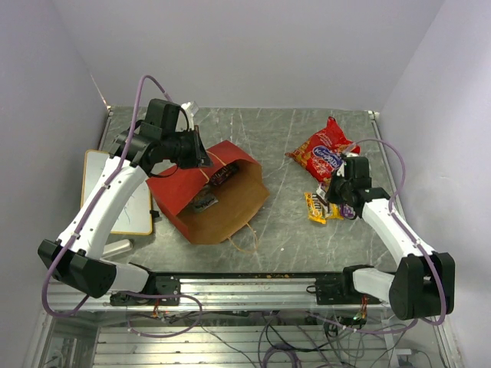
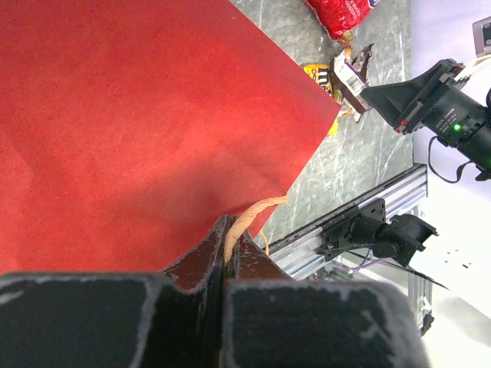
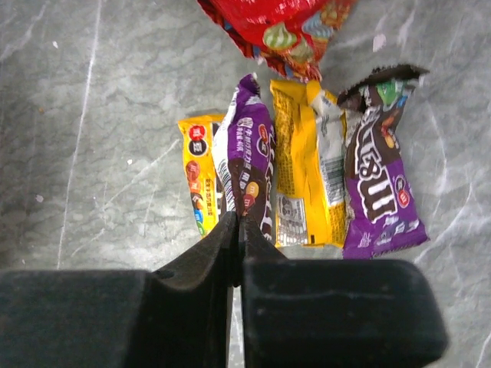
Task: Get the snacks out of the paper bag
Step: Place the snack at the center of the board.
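The red paper bag (image 1: 178, 192) lies on its side with its brown mouth open toward the front right. My left gripper (image 1: 201, 157) is shut on its twisted handle (image 2: 249, 215) at the upper rim, and the red wall (image 2: 138, 115) fills the left wrist view. Two dark packets (image 1: 222, 175) (image 1: 205, 203) lie inside. My right gripper (image 3: 239, 222) is shut on the end of a purple packet (image 3: 249, 153), over the packets on the table. Beside it are a small yellow packet (image 3: 196, 172), a larger yellow packet (image 3: 303, 161) and a purple-brown packet (image 3: 380, 176). The red chip bag (image 1: 322, 149) lies behind them.
A yellow-framed whiteboard (image 1: 115, 192) lies left of the bag, with a white eraser (image 1: 115, 248) at its near edge. The aluminium rail (image 1: 253, 285) runs along the table's front edge. Walls close in on the left, back and right.
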Robot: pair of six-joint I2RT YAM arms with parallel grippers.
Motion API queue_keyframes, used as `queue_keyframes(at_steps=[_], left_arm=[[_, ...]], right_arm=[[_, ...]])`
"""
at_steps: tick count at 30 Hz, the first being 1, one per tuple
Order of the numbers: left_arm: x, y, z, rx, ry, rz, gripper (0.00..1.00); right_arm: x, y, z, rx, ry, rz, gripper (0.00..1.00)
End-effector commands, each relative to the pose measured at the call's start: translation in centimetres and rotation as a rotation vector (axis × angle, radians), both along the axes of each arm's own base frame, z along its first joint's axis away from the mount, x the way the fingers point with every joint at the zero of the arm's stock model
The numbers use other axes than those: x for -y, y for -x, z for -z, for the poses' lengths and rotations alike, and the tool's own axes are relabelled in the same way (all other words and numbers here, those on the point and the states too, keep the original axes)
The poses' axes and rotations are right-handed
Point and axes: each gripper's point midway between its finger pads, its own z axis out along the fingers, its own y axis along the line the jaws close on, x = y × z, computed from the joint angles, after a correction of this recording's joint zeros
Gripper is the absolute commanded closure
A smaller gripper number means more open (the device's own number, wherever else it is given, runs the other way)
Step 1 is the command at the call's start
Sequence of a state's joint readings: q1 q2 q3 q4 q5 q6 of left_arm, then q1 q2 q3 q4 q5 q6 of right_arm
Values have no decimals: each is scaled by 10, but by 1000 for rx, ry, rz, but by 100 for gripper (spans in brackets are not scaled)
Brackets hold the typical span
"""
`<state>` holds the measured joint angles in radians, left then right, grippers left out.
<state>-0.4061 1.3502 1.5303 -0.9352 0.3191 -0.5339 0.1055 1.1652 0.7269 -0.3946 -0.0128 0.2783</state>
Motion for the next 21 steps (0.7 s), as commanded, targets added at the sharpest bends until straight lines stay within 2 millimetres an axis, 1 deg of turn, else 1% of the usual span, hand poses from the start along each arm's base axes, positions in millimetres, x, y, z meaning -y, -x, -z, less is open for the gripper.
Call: queue_keyframes(at_steps=[1, 3, 4, 6, 8, 10, 12, 14, 16, 21], left_arm=[[-4, -4, -9, 34, -3, 2, 93], [-4, -5, -8, 34, -2, 6, 93], [-4, -5, -8, 33, 0, 8, 93], [-2, -5, -8, 30, 4, 15, 93], [-1, -6, -8, 29, 6, 20, 93], [0, -6, -7, 27, 12, 24, 93], [2, -6, -6, 21, 19, 26, 93], [3, -6, -4, 13, 25, 27, 93], [4, -6, -3, 7, 32, 26, 93], [3, -6, -5, 9, 38, 13, 93]], right_arm=[[11, 15, 9, -82, 11, 79, 87], [13, 20, 7, -89, 20, 93, 70], [14, 22, 4, -88, 17, 95, 64], [9, 21, -9, -54, -2, 70, 59], [4, 16, -28, 3, -21, 37, 57], [-3, 11, -45, 62, -34, -22, 55], [-12, 5, -55, 123, -50, -95, 51], [-28, 1, -62, 180, -87, -203, 49], [-49, -1, -71, 226, -159, -302, 47], [-96, -15, -105, 361, -292, -456, 43]])
